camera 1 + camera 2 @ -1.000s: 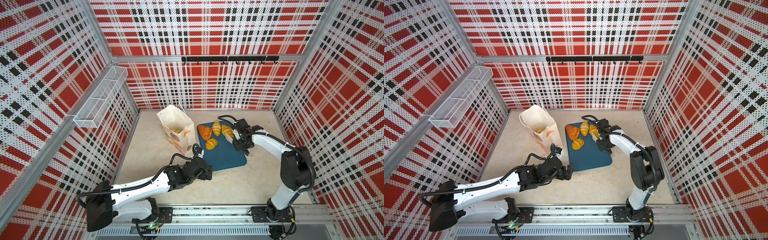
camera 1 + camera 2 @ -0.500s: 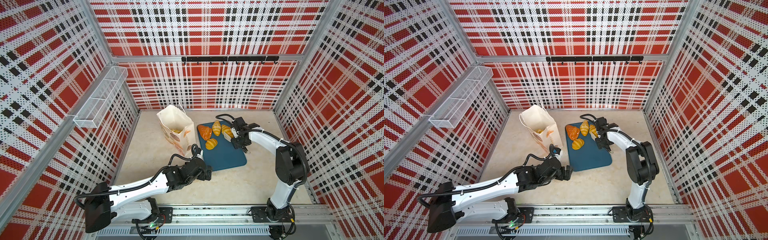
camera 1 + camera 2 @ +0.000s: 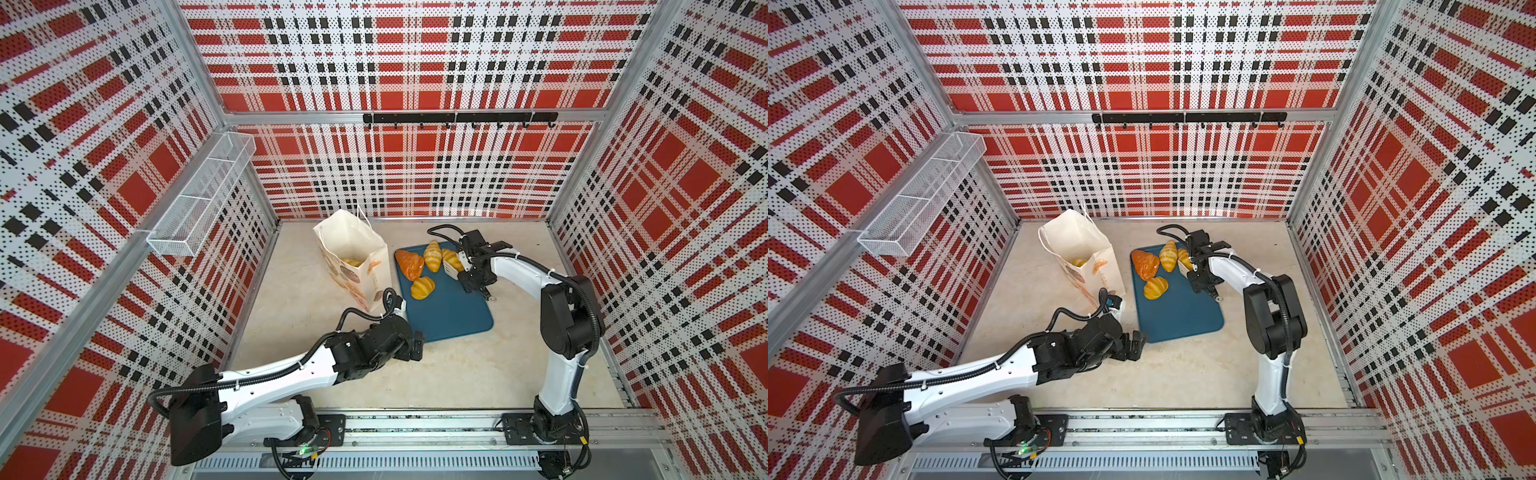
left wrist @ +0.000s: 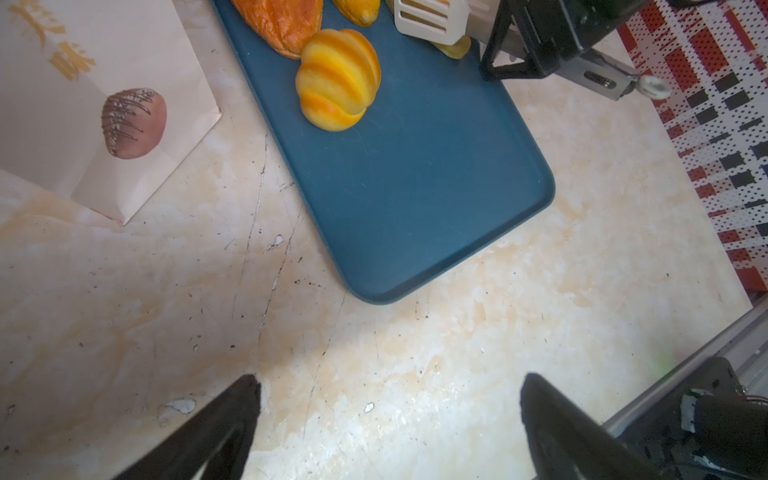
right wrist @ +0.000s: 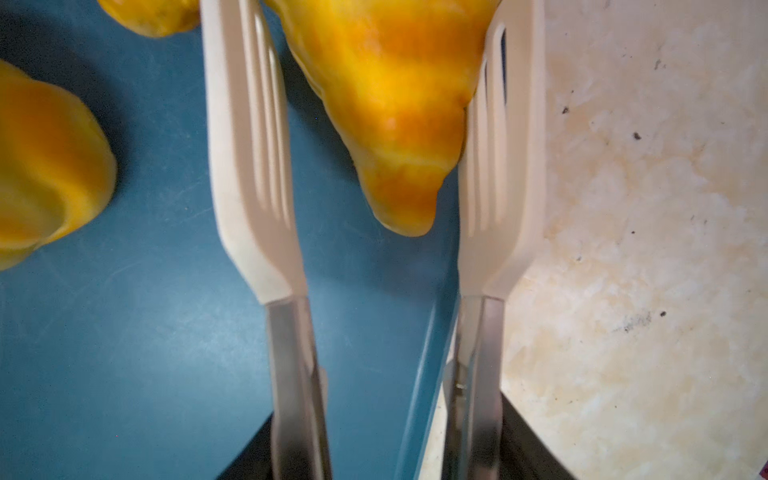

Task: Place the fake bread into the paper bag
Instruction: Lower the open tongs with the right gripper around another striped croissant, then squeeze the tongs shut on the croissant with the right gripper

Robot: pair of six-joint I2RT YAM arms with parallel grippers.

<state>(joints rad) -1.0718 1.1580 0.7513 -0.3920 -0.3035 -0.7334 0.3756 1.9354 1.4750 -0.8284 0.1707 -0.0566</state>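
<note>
Two blurred orange characters mark the paper bag [image 4: 75,104], unreadable.

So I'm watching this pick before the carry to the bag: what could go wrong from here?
1. The white slotted heads of the tongs in the right gripper straddle the croissant near its tapered tip; closing there may squeeze the glossy pastry out.
2. One of the tong heads sits past the blue tray's edge and could catch the rim.
3. The paper bag stands unheld, with the left gripper open and away from it, so a drop could tip it.

Blue tray [image 3: 451,309] on marbled tabletop [image 3: 457,374]; wire basket [image 3: 199,199] on wall.
</note>
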